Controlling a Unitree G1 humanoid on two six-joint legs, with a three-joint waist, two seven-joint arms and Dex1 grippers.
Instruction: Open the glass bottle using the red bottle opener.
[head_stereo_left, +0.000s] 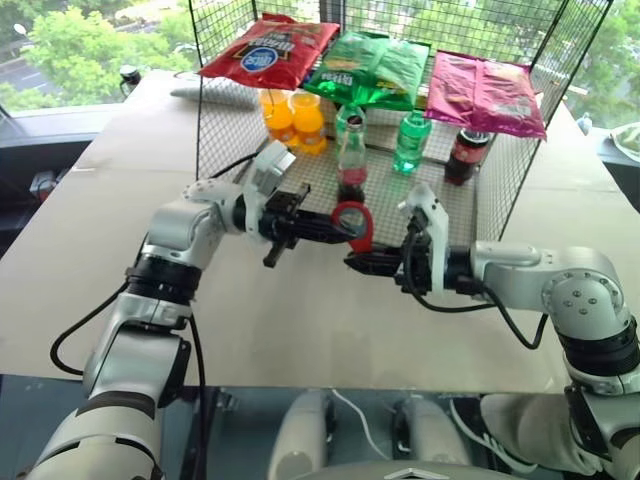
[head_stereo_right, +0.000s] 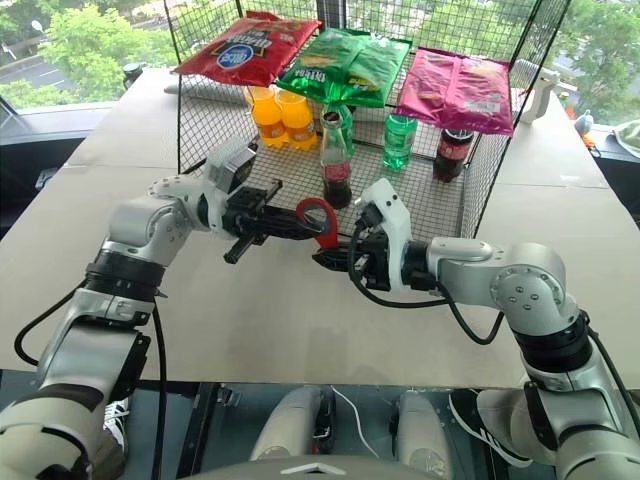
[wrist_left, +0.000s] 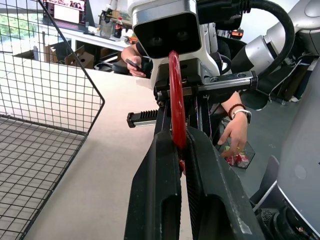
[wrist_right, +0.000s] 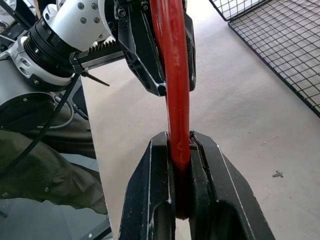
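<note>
- Beige tabletop (head_stereo_left: 300, 330) runs ahead of me, with windows and green trees beyond its far edge.
- From here I see the red bottle opener (head_stereo_left: 353, 226) held in the air above the table, between my two arms, its ring head standing up near the front of the wire basket (head_stereo_left: 480, 215).
- My left gripper (head_stereo_left: 335, 228) is clenched on the opener; in the left wrist view the red strip is squeezed between both black fingers (wrist_left: 155, 195).
- My right gripper (head_stereo_left: 365, 262) has clamped the opener too, from the other side; the right wrist view shows the red bar pinched between its fingers (wrist_right: 150, 200).
- Just behind the opener, the glass bottle (head_stereo_right: 335, 160) stands upright inside the wire basket, dark cola in it, red cap on.
- Beside it stand two green plastic bottles (head_stereo_right: 398, 140) and, further right, a squat dark bottle (head_stereo_right: 448, 153); orange bottles (head_stereo_right: 280, 118) stand to the left.
- Three snack bags hang across the basket's top: red (head_stereo_left: 270, 52), green (head_stereo_left: 370, 68), pink (head_stereo_left: 487, 92).
- A person's hand (wrist_left: 235, 137) with a wristwatch shows in the left wrist view, past my right arm.
</note>
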